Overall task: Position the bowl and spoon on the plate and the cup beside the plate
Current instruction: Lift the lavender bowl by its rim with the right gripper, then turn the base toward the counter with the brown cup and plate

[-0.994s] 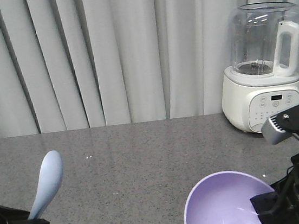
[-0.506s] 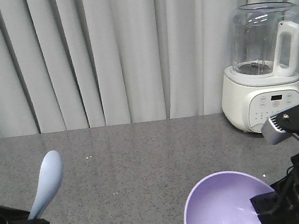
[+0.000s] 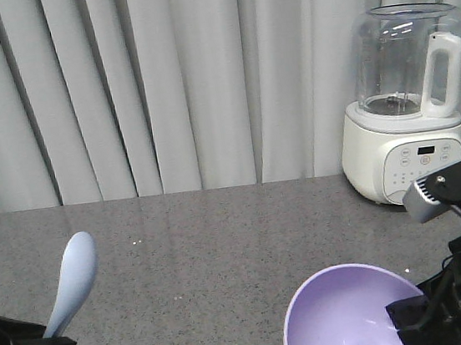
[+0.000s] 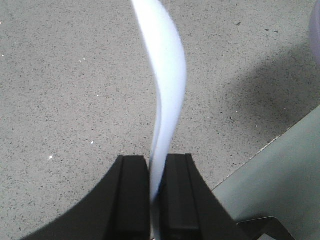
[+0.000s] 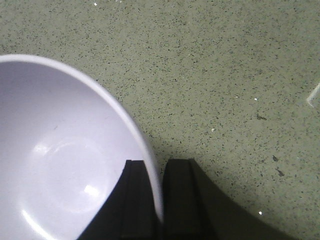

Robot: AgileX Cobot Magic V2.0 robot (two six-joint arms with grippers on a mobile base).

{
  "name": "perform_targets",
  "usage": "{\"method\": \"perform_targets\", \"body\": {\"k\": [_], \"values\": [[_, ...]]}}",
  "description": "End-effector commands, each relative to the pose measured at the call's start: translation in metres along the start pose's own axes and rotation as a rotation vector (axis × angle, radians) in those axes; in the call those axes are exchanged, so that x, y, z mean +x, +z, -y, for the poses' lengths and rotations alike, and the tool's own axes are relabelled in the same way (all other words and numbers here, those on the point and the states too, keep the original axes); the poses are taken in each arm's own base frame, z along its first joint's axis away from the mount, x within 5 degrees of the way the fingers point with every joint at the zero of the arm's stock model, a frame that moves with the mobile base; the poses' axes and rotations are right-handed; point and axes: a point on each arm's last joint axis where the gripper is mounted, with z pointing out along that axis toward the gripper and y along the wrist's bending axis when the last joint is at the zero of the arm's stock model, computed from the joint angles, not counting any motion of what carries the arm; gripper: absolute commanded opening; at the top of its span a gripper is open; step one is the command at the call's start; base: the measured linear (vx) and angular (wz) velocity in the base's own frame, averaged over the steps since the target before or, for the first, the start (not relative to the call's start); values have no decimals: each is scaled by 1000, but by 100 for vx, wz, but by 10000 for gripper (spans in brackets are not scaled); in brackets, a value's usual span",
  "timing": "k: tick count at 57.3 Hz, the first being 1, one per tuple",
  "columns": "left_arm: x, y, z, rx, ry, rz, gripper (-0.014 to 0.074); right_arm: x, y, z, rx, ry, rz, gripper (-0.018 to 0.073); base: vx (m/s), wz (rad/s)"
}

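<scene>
While the white blender [image 3: 404, 109] stands at the back of the grey speckled counter [image 3: 222, 241], the left fingers [image 4: 131, 195] are clamped tight on the handle of the spoon [image 4: 167, 90], with nothing but that thin handle between them. The pale blue-white spoon curves up out of the grip with its oval scoop uppermost. It is held above the counter, well to the left of the blender and nearer the front camera. The right fingers [image 5: 180, 200] pinch the rim of the bowl [image 5: 60, 150], one finger inside the wall and one outside. The glossy lavender bowl is tipped so its smooth inside faces the front camera, and it sits in front of the blender and slightly to its left. Whether its base touches the counter cannot be told.
</scene>
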Motion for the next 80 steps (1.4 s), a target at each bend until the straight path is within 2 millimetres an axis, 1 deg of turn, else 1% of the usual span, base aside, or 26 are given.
{"method": "perform_targets", "body": {"k": [1,19,33,80], "values": [[-11,-11,3,4,-2,105,136,-12,-13,-2,9,-4,109,102,0,0],[-12,-11,3,3,-2,108,136,-12,-13,-2,9,-4,109,102,-1,-2],[-12,-11,3,3,-2,107,136,-12,-13,-2,9,-4,109,102,-5,-22],[-12,-11,3,4,-2,107,136,-12,-13,-2,8,-4,108,102,-8,-56]]}}
